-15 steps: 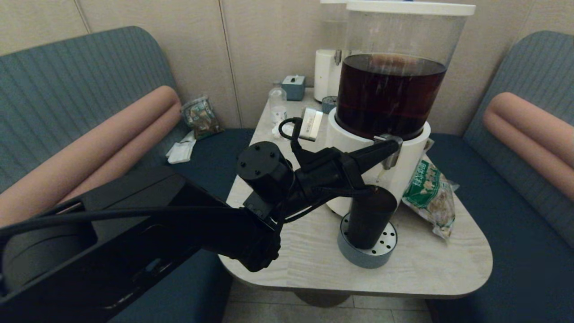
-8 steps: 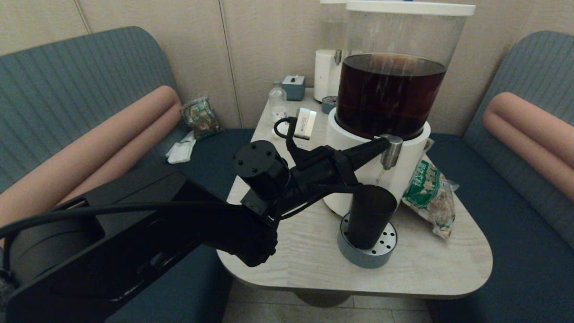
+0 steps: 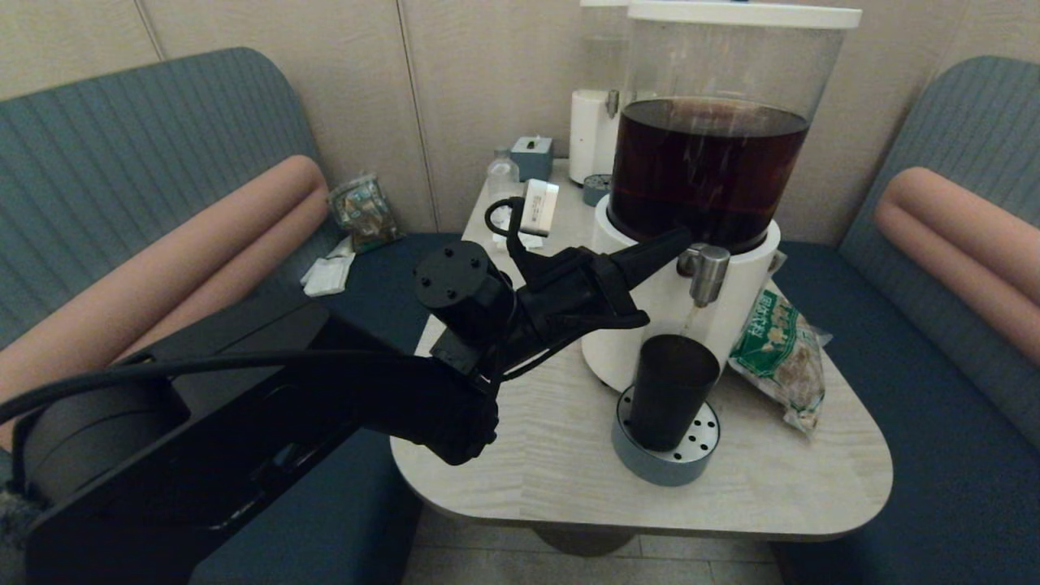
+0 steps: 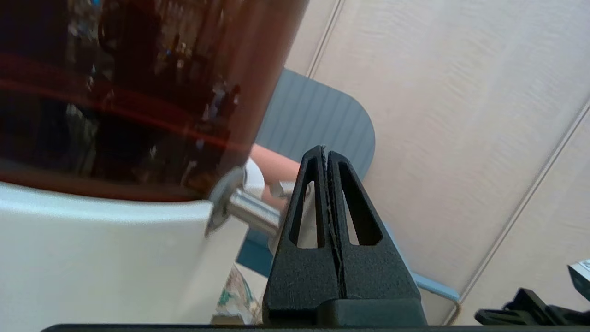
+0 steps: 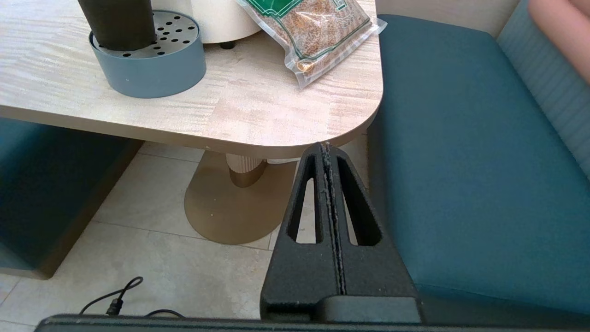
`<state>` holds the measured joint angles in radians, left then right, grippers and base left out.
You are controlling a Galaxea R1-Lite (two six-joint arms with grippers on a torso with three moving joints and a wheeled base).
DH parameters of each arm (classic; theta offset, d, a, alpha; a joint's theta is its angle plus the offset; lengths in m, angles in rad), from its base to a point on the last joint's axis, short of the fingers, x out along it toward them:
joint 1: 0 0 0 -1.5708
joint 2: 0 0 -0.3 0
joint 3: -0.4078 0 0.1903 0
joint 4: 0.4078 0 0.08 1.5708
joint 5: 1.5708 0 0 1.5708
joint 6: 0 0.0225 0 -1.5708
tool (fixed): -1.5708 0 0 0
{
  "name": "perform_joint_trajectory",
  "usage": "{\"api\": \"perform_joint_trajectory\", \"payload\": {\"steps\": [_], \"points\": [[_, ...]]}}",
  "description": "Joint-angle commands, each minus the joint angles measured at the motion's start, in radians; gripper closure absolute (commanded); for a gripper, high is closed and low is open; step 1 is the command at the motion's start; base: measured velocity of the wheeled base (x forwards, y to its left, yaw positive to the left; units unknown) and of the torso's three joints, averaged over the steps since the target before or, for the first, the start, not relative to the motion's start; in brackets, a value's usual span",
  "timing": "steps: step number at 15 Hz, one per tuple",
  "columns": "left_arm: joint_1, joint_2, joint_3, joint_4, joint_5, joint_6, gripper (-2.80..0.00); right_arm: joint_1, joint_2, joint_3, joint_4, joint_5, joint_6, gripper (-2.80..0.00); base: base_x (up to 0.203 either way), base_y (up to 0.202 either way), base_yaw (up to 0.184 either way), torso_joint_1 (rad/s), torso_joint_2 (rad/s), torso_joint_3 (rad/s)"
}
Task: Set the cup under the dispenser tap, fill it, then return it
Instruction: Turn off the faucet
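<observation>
left hand (image 3: 681, 237): fingers together, beside dispenser tap (image 3: 704, 272) | cup (image 3: 669, 392): upright on grey drip tray (image 3: 660, 459), under tap | right hand (image 5: 325, 148): fingers together, below worktop (image 5: 258, 115) edge

From the head camera I looked forward and down over the whole surface (image 3: 764, 487), with the dispenser (image 3: 715, 203) close ahead at its middle. My left wrist camera sat very near the dispenser's tank (image 4: 129, 92), facing past the closed left claw (image 4: 326, 157) toward the wall. My right wrist camera hung low beyond the surface's near right corner, looking across it. It shared the cup (image 5: 117, 23) and drip tray (image 5: 152, 69) with the head view.
</observation>
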<state>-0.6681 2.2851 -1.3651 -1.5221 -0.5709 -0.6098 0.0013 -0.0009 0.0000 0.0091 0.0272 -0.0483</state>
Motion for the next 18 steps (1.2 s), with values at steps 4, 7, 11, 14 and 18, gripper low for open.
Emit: {"api": "perform_joint_trajectory", "payload": {"steps": [4, 7, 11, 14, 18], "points": [[0.001, 0.062, -0.078, 0.003, -0.005, -0.005, 0.0, 0.0, 0.001, 0.0, 0.0, 0.0, -0.001, 0.0, 0.0, 0.0, 0.0, 0.0, 0.0, 0.0], [-0.001, 0.084, -0.094, 0.014, -0.006, -0.004, 0.0, 0.0, 0.001, 0.0, 0.0, 0.0, -0.001, 0.0, 0.0, 0.0, 0.0, 0.0, 0.0, 0.0], [-0.001, 0.109, -0.115, 0.017, -0.006, -0.004, 0.0, 0.0, 0.001, 0.0, 0.0, 0.0, -0.001, 0.0, 0.0, 0.0, 0.0, 0.0, 0.0, 0.0], [-0.001, 0.134, -0.15, 0.025, -0.007, -0.004, 0.0, 0.0, 0.001, 0.0, 0.0, 0.0, -0.001, 0.0, 0.0, 0.0, 0.0, 0.0, 0.0, 0.0], [-0.004, 0.159, -0.209, 0.056, -0.009, -0.004, 0.0, 0.0, 0.001, 0.0, 0.0, 0.0, -0.001, 0.0, 0.0, 0.0, 0.0, 0.0, 0.0, 0.0]]}}
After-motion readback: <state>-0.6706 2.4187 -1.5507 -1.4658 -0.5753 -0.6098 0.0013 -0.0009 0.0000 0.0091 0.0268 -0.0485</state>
